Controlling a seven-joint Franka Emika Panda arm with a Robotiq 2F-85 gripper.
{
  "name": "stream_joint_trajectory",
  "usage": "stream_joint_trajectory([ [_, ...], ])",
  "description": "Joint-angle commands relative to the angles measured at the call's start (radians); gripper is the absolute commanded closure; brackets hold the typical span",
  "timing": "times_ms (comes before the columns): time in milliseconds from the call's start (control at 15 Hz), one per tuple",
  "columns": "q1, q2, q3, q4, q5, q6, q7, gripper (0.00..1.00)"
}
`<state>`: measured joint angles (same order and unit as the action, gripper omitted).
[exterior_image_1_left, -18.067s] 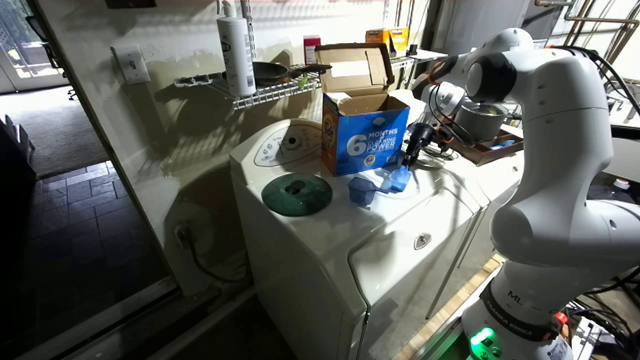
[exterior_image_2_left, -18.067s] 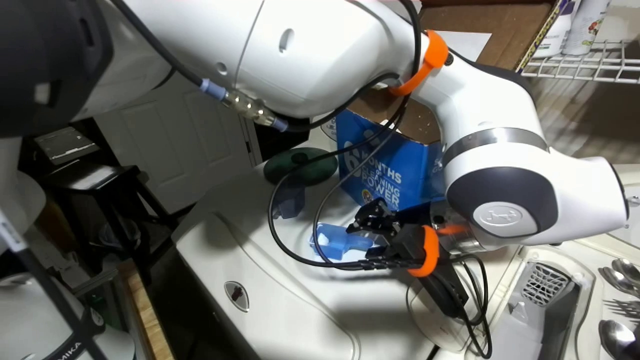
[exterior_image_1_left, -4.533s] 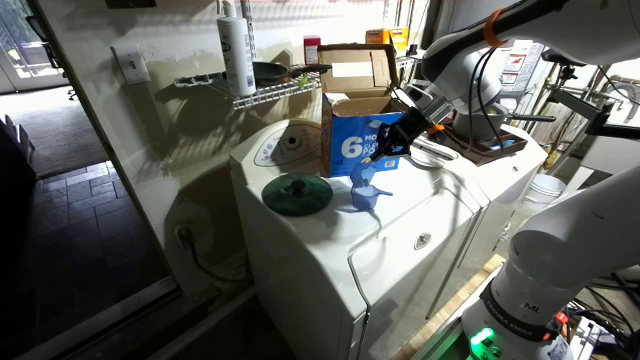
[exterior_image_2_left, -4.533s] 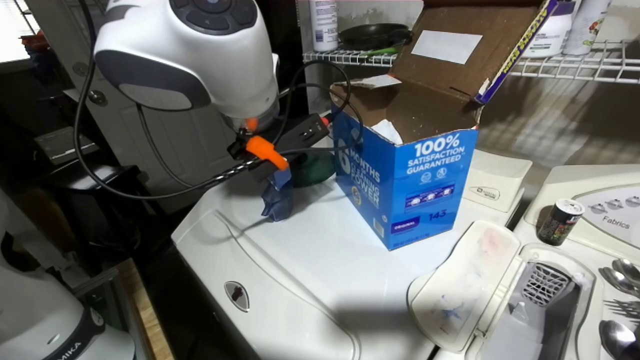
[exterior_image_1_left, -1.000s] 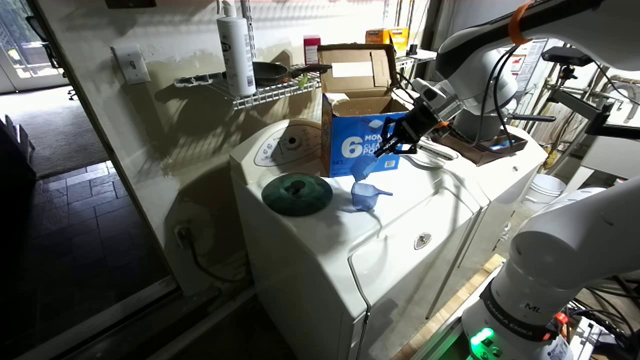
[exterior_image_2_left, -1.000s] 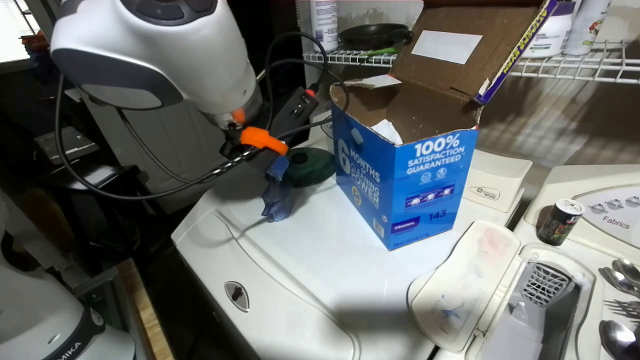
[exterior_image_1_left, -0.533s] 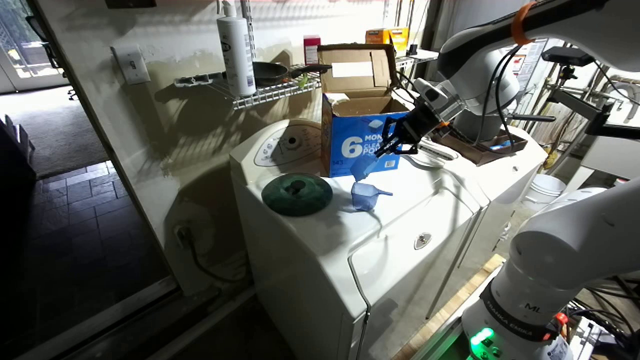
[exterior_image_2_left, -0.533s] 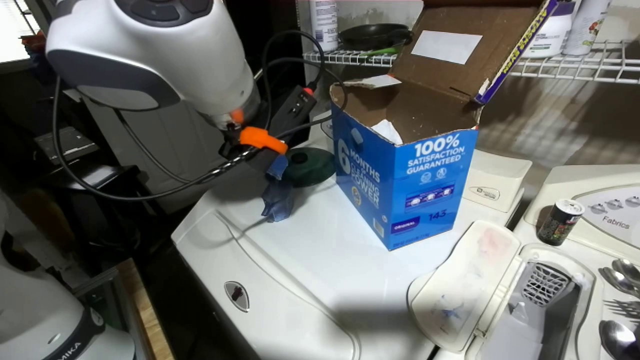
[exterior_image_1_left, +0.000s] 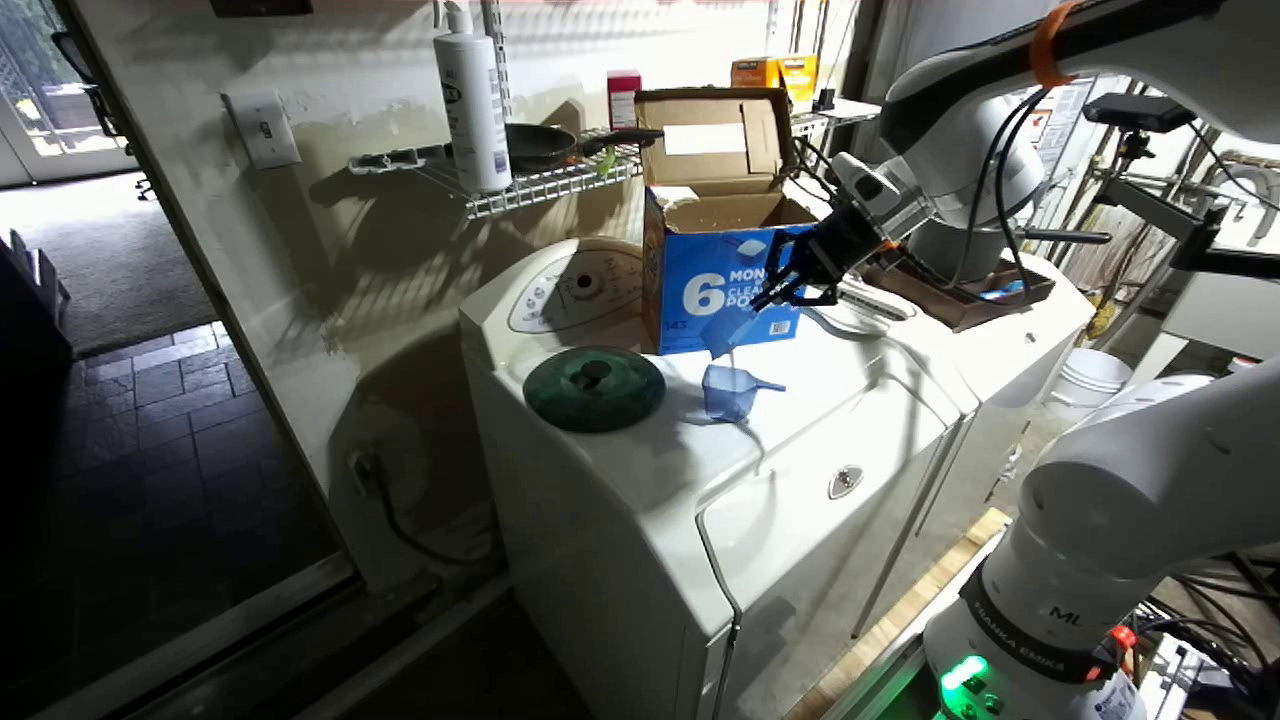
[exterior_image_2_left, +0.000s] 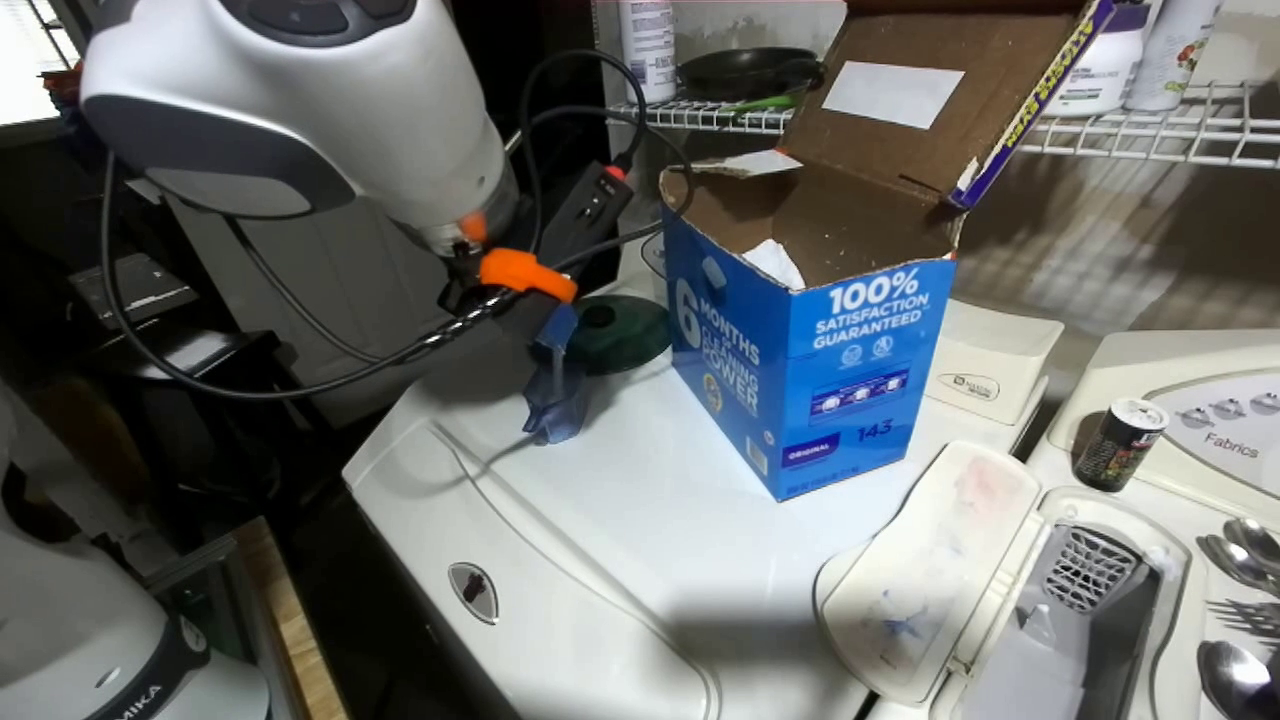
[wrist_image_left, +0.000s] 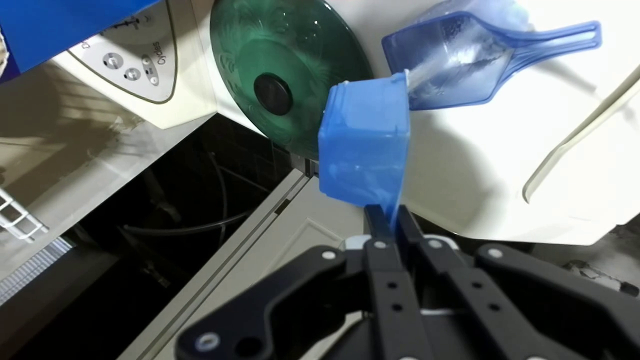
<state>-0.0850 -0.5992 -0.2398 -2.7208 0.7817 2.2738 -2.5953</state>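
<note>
My gripper (wrist_image_left: 389, 210) is shut on the handle of a translucent blue scoop (wrist_image_left: 365, 135), also in view in an exterior view as the held scoop (exterior_image_1_left: 728, 333). The scoop hangs tilted above the white washer top. A pale stream (wrist_image_left: 425, 70) runs from its rim into a second blue scoop (wrist_image_left: 480, 75), which rests on the washer with its handle pointing away; the lower scoop (exterior_image_2_left: 555, 412) shows in both exterior views. Some whitish matter shows inside that lower scoop. Beside both scoops lies a green glass lid (wrist_image_left: 300, 45) with a black knob (wrist_image_left: 273, 93).
An open blue detergent box (exterior_image_2_left: 865, 375) stands on the washer top (exterior_image_2_left: 640, 540), close behind the gripper. A wire shelf (exterior_image_1_left: 560, 190) bears a pan and a white bottle (exterior_image_1_left: 473, 110). Further along are a cutlery area (exterior_image_2_left: 1240, 610), a small can (exterior_image_2_left: 1120, 445) and a pot (exterior_image_1_left: 955, 250).
Eighteen seconds ago the held scoop was low beside the box; it has since come over the other scoop. In the last second it has tipped further, and a pale stream now falls from it.
</note>
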Motion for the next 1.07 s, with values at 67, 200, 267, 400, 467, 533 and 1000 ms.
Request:
stream_joint_trajectory([
  [67, 0.016, -0.036, -0.015, -0.022, 0.005, 0.008, -0.030, 0.98],
  [200, 0.016, -0.033, -0.016, -0.020, 0.008, 0.007, -0.028, 0.98],
  [267, 0.016, -0.033, -0.016, -0.020, 0.008, 0.006, -0.027, 0.98],
  [400, 0.016, -0.031, -0.017, -0.018, 0.010, 0.004, -0.024, 0.98],
  [467, 0.016, -0.030, -0.018, -0.016, 0.012, 0.001, -0.021, 0.98],
  [533, 0.016, -0.028, -0.019, -0.014, 0.013, -0.001, -0.018, 0.98],
  [1000, 0.013, -0.020, -0.039, 0.003, 0.022, -0.035, 0.007, 0.98],
])
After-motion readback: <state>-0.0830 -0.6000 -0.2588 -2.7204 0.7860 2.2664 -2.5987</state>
